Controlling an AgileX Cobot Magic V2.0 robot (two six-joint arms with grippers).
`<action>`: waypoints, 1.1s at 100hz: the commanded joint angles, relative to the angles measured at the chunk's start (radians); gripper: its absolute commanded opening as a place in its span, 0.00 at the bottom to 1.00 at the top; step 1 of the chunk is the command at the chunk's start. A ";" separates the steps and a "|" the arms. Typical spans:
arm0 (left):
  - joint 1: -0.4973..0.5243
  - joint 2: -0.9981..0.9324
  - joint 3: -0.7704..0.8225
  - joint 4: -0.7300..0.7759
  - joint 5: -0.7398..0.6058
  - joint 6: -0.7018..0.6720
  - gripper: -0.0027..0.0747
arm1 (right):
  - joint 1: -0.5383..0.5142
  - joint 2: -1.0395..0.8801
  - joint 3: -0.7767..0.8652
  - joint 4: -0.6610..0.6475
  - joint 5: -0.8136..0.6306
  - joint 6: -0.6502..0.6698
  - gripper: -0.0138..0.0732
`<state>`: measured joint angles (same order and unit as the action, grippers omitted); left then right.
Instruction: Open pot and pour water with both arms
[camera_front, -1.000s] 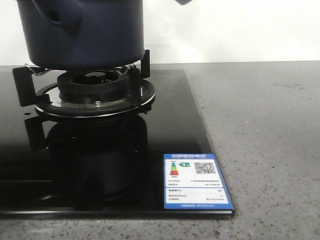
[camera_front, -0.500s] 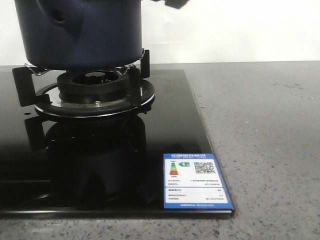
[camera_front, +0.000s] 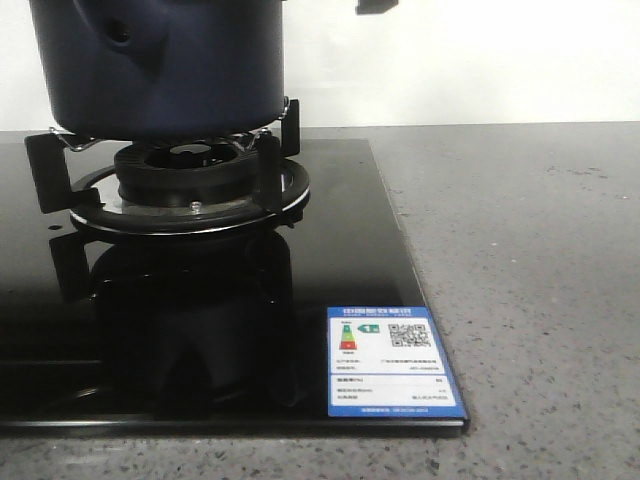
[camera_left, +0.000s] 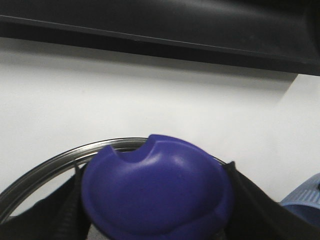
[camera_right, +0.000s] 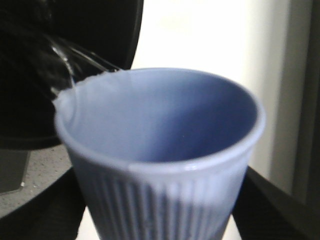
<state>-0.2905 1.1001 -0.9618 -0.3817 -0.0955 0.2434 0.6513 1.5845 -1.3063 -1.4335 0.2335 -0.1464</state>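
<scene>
Pot (camera_front: 160, 65) sits upright on the burner grate (camera_front: 190, 180), axis vertical; your left gripper (camera_left: 155, 200) clamps its blue lid knob (camera_left: 155, 190), your right gripper (camera_right: 160, 210) grips the ribbed cup (camera_right: 160, 150).

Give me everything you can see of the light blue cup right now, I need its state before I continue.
The cup is light blue, plastic-looking, tapered, with vertical ribs on its outer wall and a rolled rim. The right end effector grips it from both sides, its dark fingers flanking the wall. It is tilted, and a thin stream of water leaves the rim on the side nearest the dark pot. The inner wall looks bare; the bottom is hidden. The left wrist view shows only a ribbed sliver of it.
</scene>
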 joint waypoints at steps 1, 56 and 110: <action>0.002 -0.029 -0.035 0.006 -0.102 -0.006 0.51 | 0.004 -0.040 -0.048 -0.075 0.004 -0.002 0.53; 0.002 -0.029 -0.035 0.006 -0.102 -0.006 0.51 | 0.071 -0.039 -0.089 -0.310 0.077 -0.002 0.53; 0.002 -0.029 -0.035 0.006 -0.098 -0.006 0.51 | 0.078 -0.056 -0.089 -0.209 0.163 0.306 0.53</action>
<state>-0.2905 1.1001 -0.9618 -0.3802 -0.0932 0.2434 0.7207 1.5845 -1.3548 -1.6717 0.3151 0.0126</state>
